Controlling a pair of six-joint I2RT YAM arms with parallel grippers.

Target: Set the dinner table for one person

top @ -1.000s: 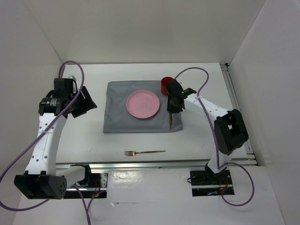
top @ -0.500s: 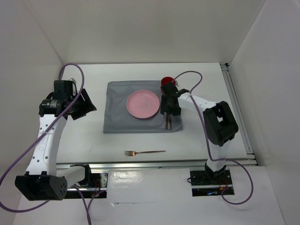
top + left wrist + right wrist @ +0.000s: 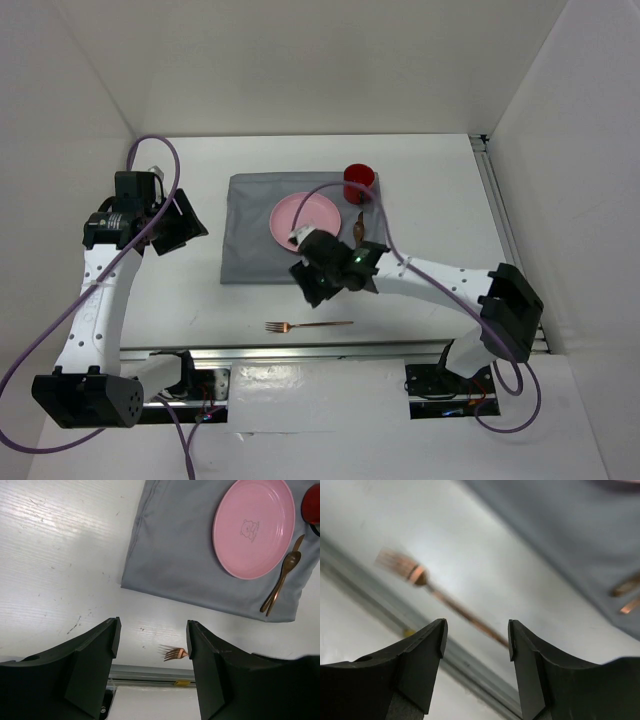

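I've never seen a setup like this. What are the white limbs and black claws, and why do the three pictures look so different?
This is a robot: two white arms bolted at the near edge of a white table. The wide picture comes from a fixed camera above. The other two come from a camera on each wrist, so the dark prongs there are that arm's own fingers. On the table lies a grey mat with a pink plate, a red cup at its far right corner, and two copper utensils, one a spoon, beside the plate. A copper fork lies off the mat, near the arms' bases. The left gripper and right gripper are both open and hold nothing; the right one hangs near the fork.
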